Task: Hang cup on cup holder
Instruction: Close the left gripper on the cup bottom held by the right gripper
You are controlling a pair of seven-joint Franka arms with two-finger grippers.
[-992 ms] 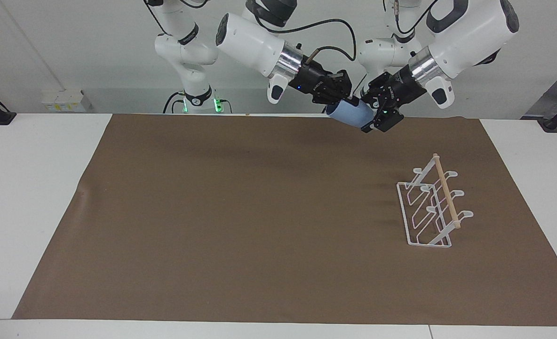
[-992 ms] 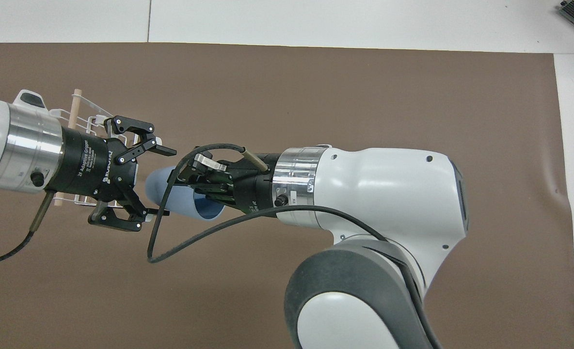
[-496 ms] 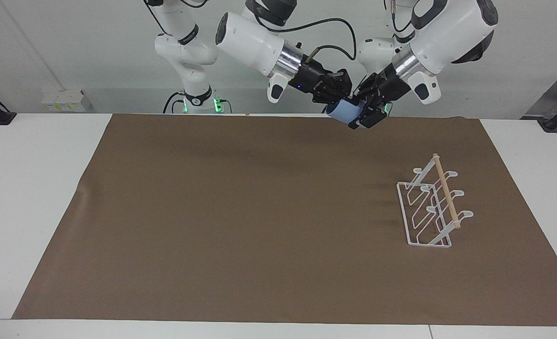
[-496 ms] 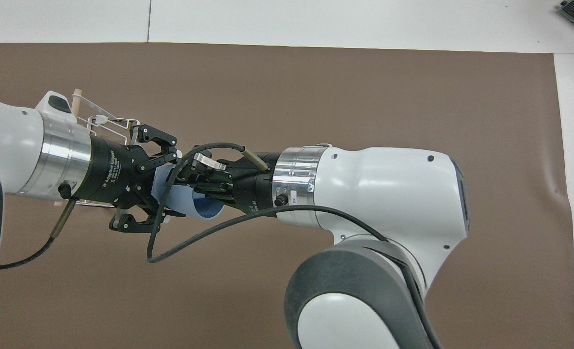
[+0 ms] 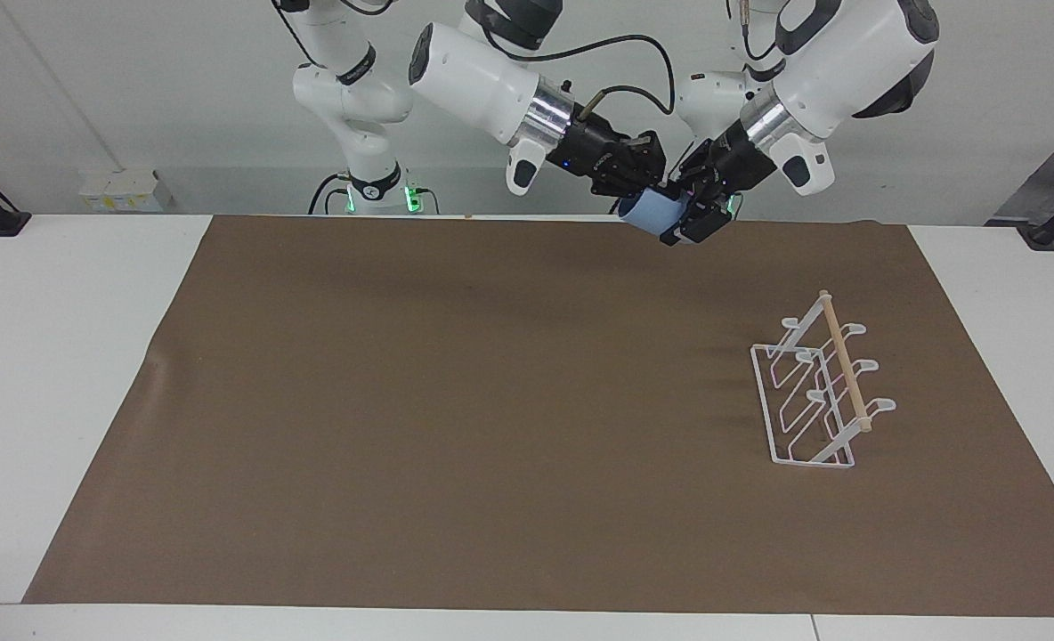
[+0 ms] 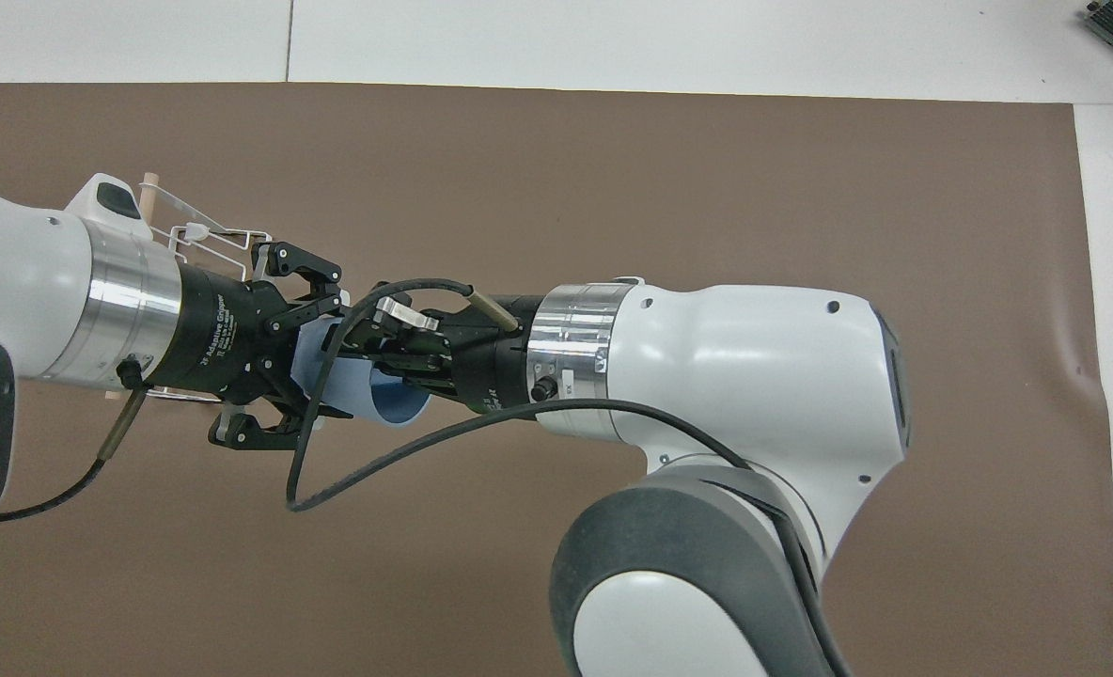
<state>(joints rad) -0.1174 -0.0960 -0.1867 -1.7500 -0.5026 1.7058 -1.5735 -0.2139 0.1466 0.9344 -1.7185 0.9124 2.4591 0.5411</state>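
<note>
Handover in mid-air, over the robot-side edge of the brown table mat (image 5: pixel 456 401). The small light-blue plastic tumbler (image 5: pixel 657 213) lies roughly level, long axis running arm to arm, between the two grippers.

Left gripper (image 5: pixel 689 220), from the left arm's end of the table, is clamped across the tumbler's base end; a second earlier its fingers stood wide apart, just short of the cup.

Right gripper (image 5: pixel 641 181) sits at the tumbler's open rim (image 6: pixel 404 406); whether it is gripping or letting go cannot be told. It held the cup a second earlier.

White wire rack with a light wooden dowel (image 5: pixel 816 392) stands on the mat toward the left arm's end, well apart from the cup, unmoved. The left arm is the nearer one, so the carry looks to be its job.
</note>
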